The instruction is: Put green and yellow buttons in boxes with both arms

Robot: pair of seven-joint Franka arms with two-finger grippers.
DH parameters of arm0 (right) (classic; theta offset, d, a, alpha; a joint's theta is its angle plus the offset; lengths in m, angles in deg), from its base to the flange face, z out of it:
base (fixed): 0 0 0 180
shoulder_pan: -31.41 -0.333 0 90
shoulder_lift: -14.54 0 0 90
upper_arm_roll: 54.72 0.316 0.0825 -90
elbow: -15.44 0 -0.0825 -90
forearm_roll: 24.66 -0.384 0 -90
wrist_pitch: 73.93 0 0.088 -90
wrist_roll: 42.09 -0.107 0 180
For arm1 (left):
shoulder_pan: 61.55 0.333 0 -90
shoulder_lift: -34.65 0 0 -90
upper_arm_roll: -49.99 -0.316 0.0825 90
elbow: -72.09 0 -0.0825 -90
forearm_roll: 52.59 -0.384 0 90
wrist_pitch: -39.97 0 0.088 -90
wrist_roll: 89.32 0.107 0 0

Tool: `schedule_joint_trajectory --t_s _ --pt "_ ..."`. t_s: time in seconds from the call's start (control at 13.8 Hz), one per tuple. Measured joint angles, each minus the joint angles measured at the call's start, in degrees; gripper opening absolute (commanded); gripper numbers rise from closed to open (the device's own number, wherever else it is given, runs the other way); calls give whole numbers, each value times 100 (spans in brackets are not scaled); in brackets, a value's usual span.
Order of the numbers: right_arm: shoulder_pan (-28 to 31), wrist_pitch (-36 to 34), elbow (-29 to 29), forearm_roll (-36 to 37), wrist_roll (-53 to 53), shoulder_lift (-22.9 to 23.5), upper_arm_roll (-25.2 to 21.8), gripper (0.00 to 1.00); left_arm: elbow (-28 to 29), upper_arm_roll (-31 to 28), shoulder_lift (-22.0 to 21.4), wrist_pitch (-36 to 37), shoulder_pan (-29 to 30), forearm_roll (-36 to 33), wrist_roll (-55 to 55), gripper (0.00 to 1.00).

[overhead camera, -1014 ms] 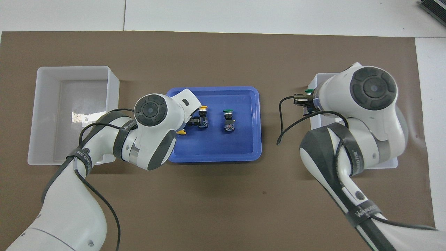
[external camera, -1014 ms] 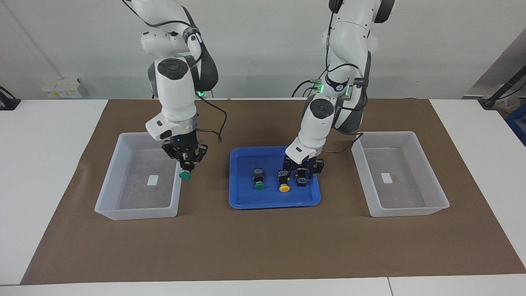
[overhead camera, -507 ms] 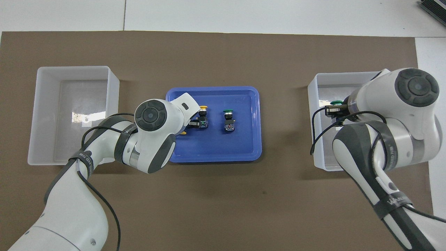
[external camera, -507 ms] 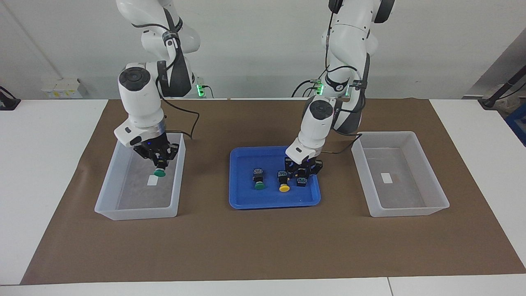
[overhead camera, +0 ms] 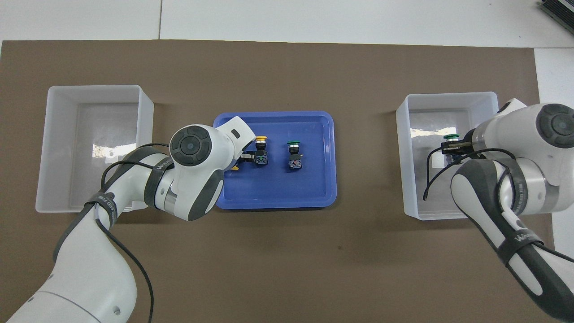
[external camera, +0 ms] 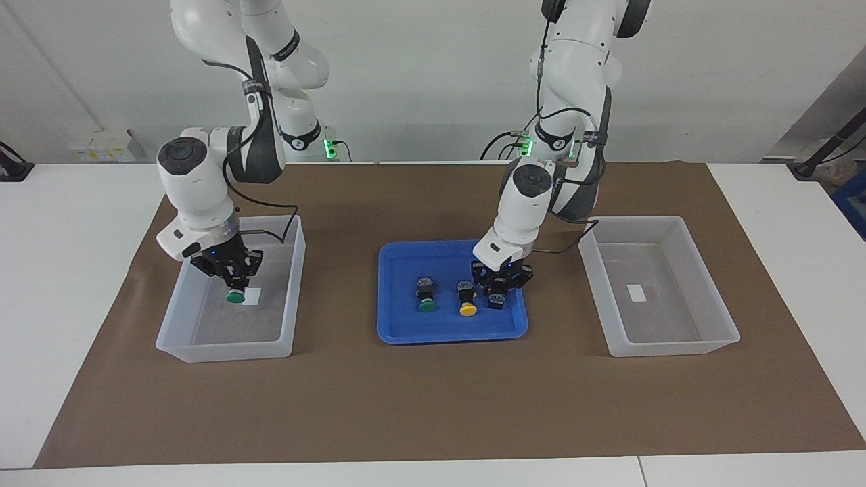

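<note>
My right gripper [external camera: 233, 283] is shut on a green button [external camera: 235, 296], low over the middle of the box [external camera: 292, 270] at the right arm's end, near its white label. In the blue tray [external camera: 446, 333], my left gripper [external camera: 498, 292] is shut on a button's black body [external camera: 497, 299]. A sliver of its yellow cap [overhead camera: 233, 169] shows in the overhead view. A loose yellow button [external camera: 467, 301] lies right beside that gripper, and a loose green button [external camera: 426, 299] lies beside that one. The box [external camera: 676, 226] at the left arm's end holds only its label.
A brown mat [external camera: 433, 406] covers the table under both boxes and the tray. The left wrist [overhead camera: 197, 148] hides the tray's end toward the left arm in the overhead view. Black cables hang by both wrists.
The right arm has carried the green button from the box's rim to over its middle and lowered it. The left gripper has closed on the button in the tray.
</note>
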Motion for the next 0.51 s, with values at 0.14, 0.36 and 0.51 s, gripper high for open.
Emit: schedule_joint_trajectory --t_s 0.14,0.36,0.51 --pt "65 242 2 -199 146 182 0 0 -162 -20 0 186 17 0 0 0" --pt "176 569 -1 -278 256 447 0 0 -580 -34 -5 696 153 0 1 0" --pt "219 714 -3 -282 264 571 -1 0 -944 -43 -22 1131 340 0 9 0"
